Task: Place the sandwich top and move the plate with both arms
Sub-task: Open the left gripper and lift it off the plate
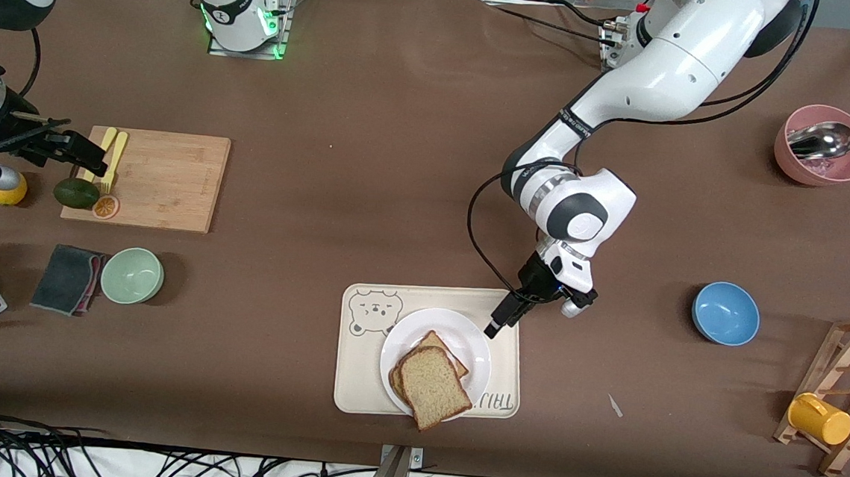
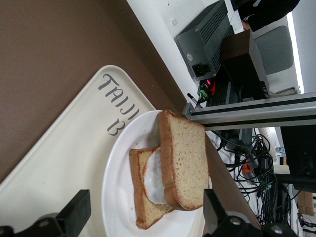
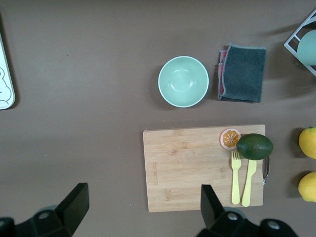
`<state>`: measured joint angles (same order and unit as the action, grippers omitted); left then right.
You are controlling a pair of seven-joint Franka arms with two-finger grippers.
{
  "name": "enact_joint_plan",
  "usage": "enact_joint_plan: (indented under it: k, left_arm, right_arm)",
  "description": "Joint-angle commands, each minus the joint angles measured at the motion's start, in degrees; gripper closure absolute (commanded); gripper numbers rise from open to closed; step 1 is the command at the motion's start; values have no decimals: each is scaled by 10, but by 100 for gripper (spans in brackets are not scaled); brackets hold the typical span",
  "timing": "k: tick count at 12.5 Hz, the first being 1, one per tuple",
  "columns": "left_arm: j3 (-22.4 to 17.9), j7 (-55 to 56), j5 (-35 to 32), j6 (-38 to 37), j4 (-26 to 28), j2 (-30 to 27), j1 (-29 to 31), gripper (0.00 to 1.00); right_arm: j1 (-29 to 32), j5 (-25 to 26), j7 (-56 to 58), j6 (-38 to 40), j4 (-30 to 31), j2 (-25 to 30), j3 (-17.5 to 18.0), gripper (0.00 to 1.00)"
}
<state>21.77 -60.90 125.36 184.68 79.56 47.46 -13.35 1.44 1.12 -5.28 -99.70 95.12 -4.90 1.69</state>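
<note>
Hovering over the plate's rim, sandwich already topped.

The left gripper (image 1: 503, 320) hangs fingers wide, holding nothing, just over the plate (image 1: 404, 342) edge farther from the front camera; the sandwich top (image 1: 433, 386) lies on the egg slice on the plate. The right gripper (image 3: 140, 210), spread and empty, waits over the cutting board (image 1: 163, 179), well apart.

A brown-covered table (image 1: 401, 154) fills the room's middle; black cables (image 1: 43, 455) tangle on the pale floor along its near edge.
</note>
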Motion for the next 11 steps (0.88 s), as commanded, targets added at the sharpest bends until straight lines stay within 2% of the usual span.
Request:
enact_joint_plan:
  k: [1,2,3,5,9,11]
  left_arm:
    - [58,212,-156,-19,23,-18,51,0]
    - [66,286,-219,-29,24,-18,60,0]
    - [67,317,-247,-41,25,-18,65,0]
    - [67,323,-268,-49,37,-23,75,0]
    - [82,483,-467,-139,52,-23,124,0]
    - [80,508,-526,-182,70,-32,144,0]
  right_arm:
    - [1,-8,5,3,-7,2,0,0]
    - [1,-7,5,2,-7,2,0,0]
    - [1,-8,5,-1,-7,1,-1,0]
    - [1,-9,5,-1,-7,2,0,0]
    - [1,-10,5,-3,-7,0,0,0]
    - [1,-10,5,-3,-7,-1,0,0]
